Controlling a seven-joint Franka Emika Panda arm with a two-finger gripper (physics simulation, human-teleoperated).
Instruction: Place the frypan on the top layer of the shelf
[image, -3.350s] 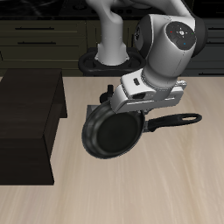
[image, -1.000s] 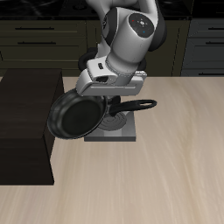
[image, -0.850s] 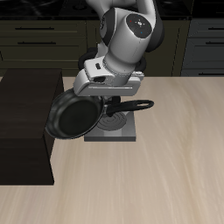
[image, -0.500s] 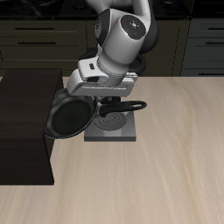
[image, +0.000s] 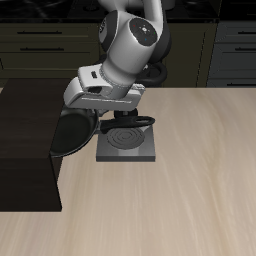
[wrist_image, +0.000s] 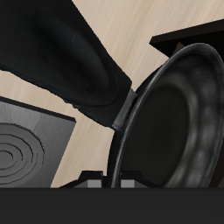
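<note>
The frypan is a round black pan, held tilted in the air with its inside facing the table's front. It hangs at the edge of the dark shelf, about level with the top board. Its long handle points away from the shelf, over the burner plate. My gripper is shut on the pan's rim, beside the handle. In the wrist view the pan's dark-grey inside fills much of the frame, with the handle, a corner of the shelf and my gripper.
A square grey burner plate with a spiral coil lies on the wooden table beside the shelf, under the handle; it also shows in the wrist view. Dark drawer cabinets stand behind the table.
The arm has carried the pan sideways from above the burner plate to the shelf's edge. The burner plate, mostly covered before, now shows for the most part. The grip is unchanged.
</note>
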